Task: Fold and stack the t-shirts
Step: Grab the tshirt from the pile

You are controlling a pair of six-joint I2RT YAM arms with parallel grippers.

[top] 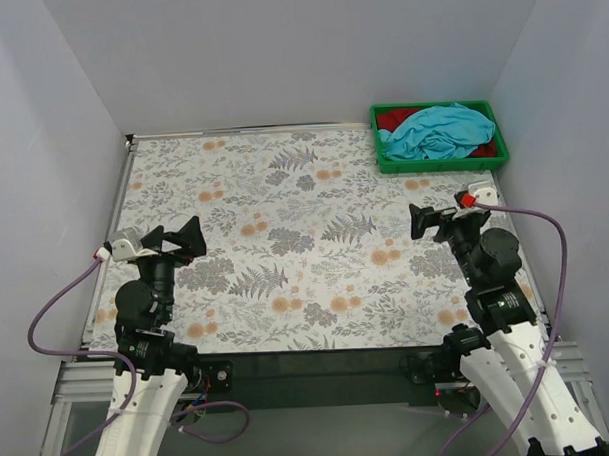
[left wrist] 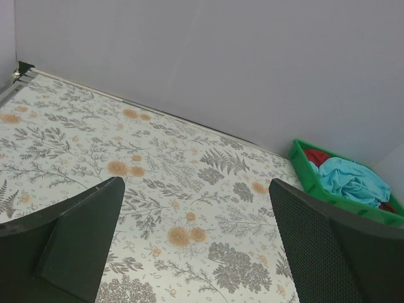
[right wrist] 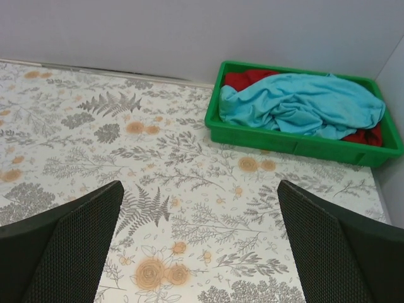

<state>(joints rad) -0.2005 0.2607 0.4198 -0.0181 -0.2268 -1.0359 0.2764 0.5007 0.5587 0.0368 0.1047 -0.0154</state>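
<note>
A: What does your table (top: 285, 239) look like?
B: You have a leafy floral print across it, grey ferns and orange blooms; one green tray (top: 437, 164) sits on it at your far right corner

turquoise t-shirt (right wrist: 303, 104) crumpled atop red t-shirt (right wrist: 243, 79) in tray (right wrist: 297, 144)

The tabletop (top: 283, 189) is off-white, printed with grey ferns and leaves and scattered orange flowers. At the upper right of the top view, the tray (top: 437, 165) is bright green, with a turquoise-blue shirt (top: 436, 133) and a dark red shirt (top: 394, 116). The left gripper (top: 177, 239) and right gripper (top: 425, 222) are black. The walls (top: 278, 49) are pale grey.
</note>
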